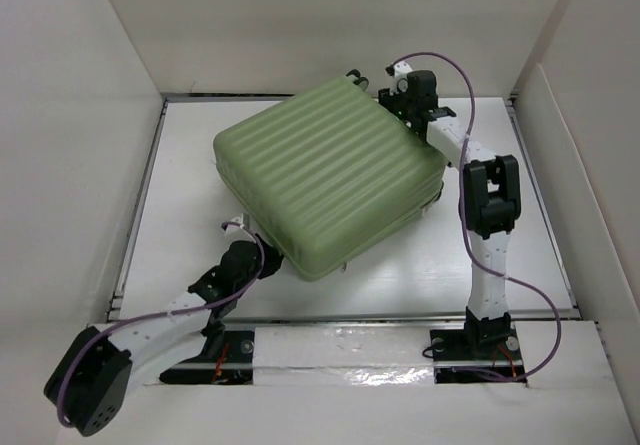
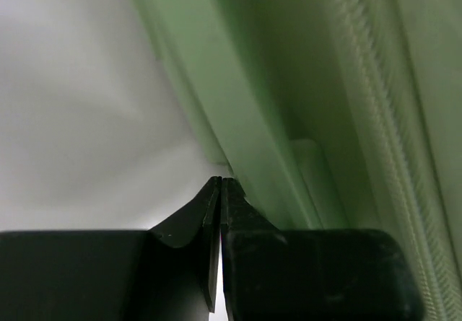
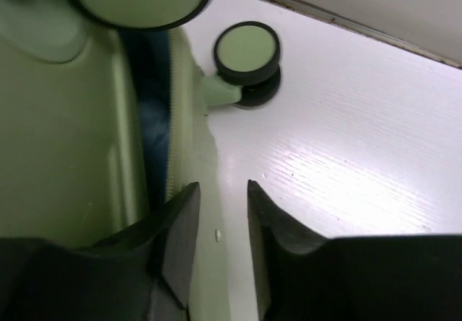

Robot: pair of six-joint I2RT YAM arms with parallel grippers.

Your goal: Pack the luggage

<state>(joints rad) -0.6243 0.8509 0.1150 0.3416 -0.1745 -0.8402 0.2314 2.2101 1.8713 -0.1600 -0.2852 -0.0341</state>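
Lying flat mid-way across the table (image 1: 185,165), the luggage (image 1: 330,180) seems to run 7 to 1 o'clock, with the left gripper (image 2: 220,184) pinched together, empty, at its 7 o'clock corner and the right gripper (image 3: 222,191) parted, empty, beside the wheel (image 3: 247,50) at 1 o'clock, both equally near.

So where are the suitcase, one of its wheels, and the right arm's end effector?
Suitcase (image 1: 330,180), top view, middle of its ribbed green shell.
Wheel (image 3: 247,50), right wrist view, its round green face.
Right end effector (image 3: 222,191), right wrist view, the gap midway between its open fingertips.
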